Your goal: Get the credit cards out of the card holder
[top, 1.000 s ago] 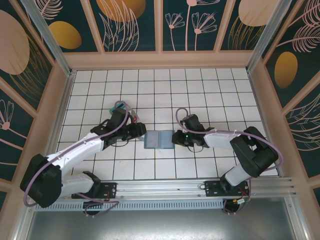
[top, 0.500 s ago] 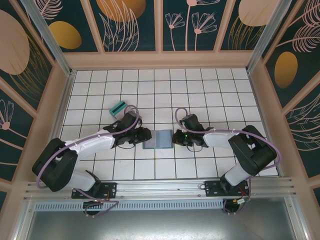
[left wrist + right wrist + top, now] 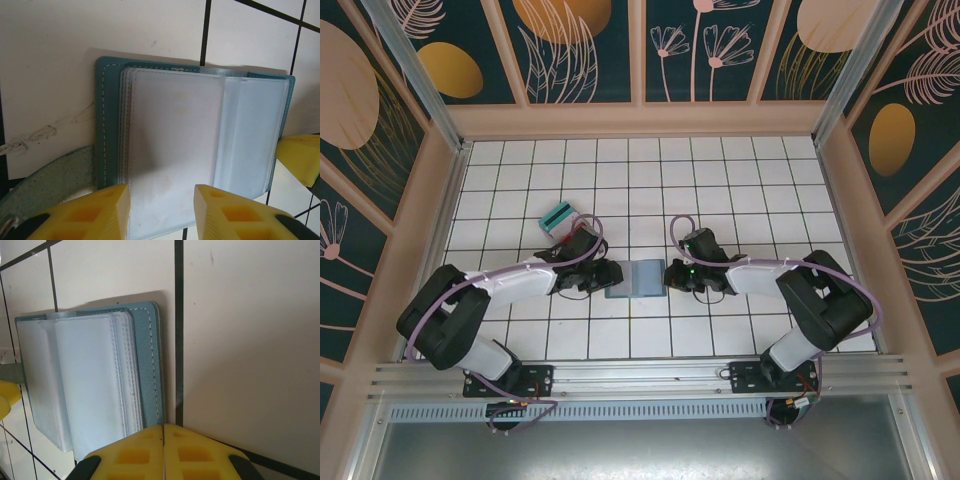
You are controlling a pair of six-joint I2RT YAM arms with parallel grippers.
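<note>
The card holder [image 3: 637,278] lies open and flat on the white tiled floor [image 3: 720,180], near the middle of the workspace, between the two grippers. Its dark teal cover faces down and its pale, translucent sleeves face up.

The left gripper [image 3: 612,272] is at the holder's left edge. In the left wrist view its yellow fingers [image 3: 100,212] stand spread apart, with the edge of the frosted sleeves [image 3: 175,150] showing in the gap between them. The sleeves lie stacked, several layers visible along the stitched teal border. Nothing is pinched between these fingers. A few faint scuff marks [image 3: 40,134] cross the tile to one side of the holder.

The right gripper [image 3: 669,276] is at the holder's right edge. In the right wrist view its two yellow fingers [image 3: 145,452] are pressed together with no gap, their tips at the corner of the teal cover [image 3: 147,365], just beside a dark grout line [image 3: 179,340]. Whether the tips touch the cover cannot be told from here. No part of the holder is seen between them.

The credit cards [image 3: 558,214], a small red and teal stack, lie on the floor to the far left of the holder, just beyond the left arm's wrist and well apart from the holder.
</note>
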